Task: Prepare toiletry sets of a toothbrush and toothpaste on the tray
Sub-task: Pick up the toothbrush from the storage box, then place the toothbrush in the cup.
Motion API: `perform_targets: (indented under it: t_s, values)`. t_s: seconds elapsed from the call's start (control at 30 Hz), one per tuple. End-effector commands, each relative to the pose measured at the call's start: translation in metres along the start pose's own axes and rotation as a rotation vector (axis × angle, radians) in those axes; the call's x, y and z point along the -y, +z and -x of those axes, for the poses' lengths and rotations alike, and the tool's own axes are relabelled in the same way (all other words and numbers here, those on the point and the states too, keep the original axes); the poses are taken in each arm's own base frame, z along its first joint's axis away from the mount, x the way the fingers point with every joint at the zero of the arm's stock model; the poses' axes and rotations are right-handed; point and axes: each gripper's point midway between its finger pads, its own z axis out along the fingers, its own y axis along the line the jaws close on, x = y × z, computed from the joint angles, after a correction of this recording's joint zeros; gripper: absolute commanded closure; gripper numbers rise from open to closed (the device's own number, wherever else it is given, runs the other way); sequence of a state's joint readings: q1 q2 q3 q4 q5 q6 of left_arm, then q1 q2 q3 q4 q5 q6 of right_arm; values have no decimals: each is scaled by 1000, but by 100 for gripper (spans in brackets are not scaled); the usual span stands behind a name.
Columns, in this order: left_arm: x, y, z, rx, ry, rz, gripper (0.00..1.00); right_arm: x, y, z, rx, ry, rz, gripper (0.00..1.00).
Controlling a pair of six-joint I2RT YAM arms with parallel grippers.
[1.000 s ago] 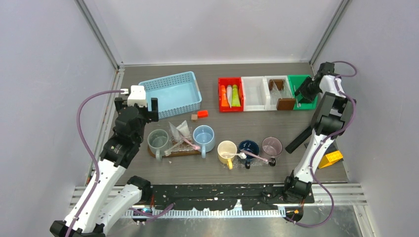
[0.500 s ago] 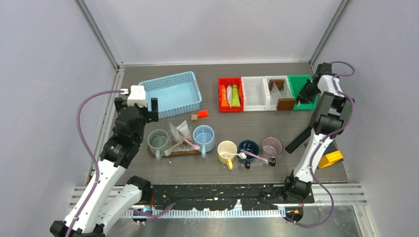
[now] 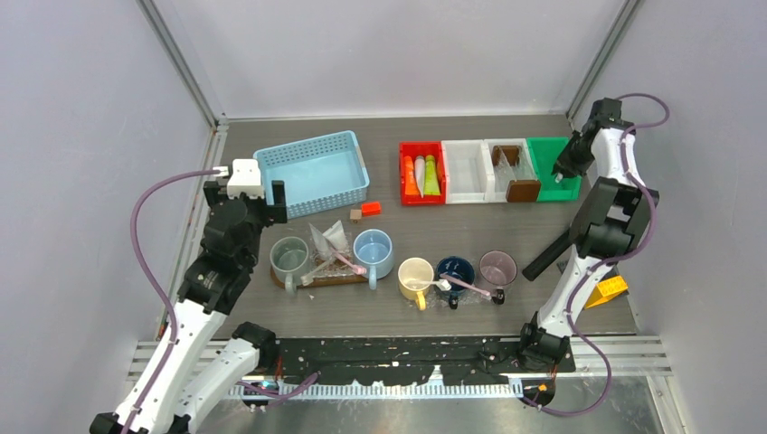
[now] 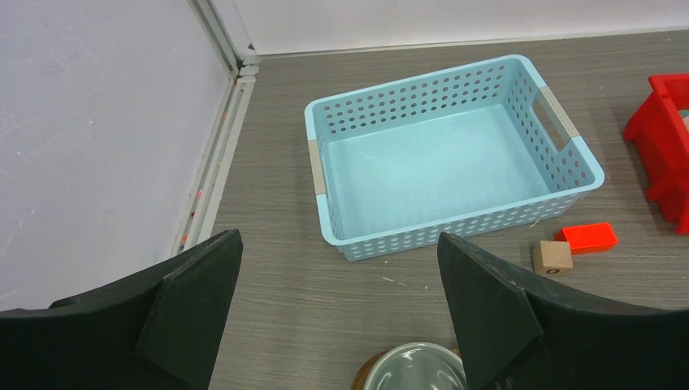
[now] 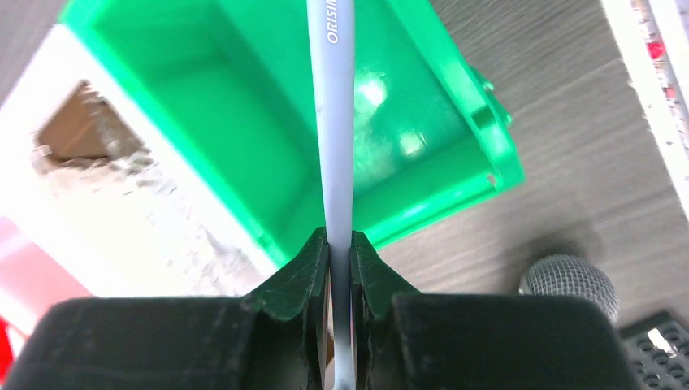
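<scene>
- Along the front of the surface (image 3: 506, 226), five mugs (image 3: 416, 274) are counted; behind, four bins (image 3: 468, 172) and one blue basket (image 3: 312, 172).
- Over the green bin (image 5: 244, 122), one toothbrush (image 5: 333, 122) is pinched between the closed right fingers (image 5: 292, 280), its long axis running straight out beyond them.
- Left fingers (image 4: 187, 309) are held wide apart, empty.

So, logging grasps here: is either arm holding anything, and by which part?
The right fingers pinch a toothbrush by its handle; the left fingers hold nothing.
</scene>
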State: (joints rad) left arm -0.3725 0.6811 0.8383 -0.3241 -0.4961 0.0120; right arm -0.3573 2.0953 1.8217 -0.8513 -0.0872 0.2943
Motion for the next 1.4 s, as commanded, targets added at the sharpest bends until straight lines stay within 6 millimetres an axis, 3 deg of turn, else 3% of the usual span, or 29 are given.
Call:
perform_targets:
  t_s: [0.0,0.4,0.6,0.93,1.37]
  values:
    - [-5,-3,20,80,-33,16,7,-8,-79,23,147,45,4,99]
    - [-5,-9,25,103,-50,3,6,-39,-151,-36,141,29,70,99]
    - [-5,-9,25,104,-51,2,6,-63,-181,-87,101,-79,108,99]
    - [-4,-6,23,95,-44,5,6,-59,-220,-190,-129,-159,219,99]
    - [-1,-1,18,69,-29,4,6,-45,-243,-284,-393,-150,288,99]
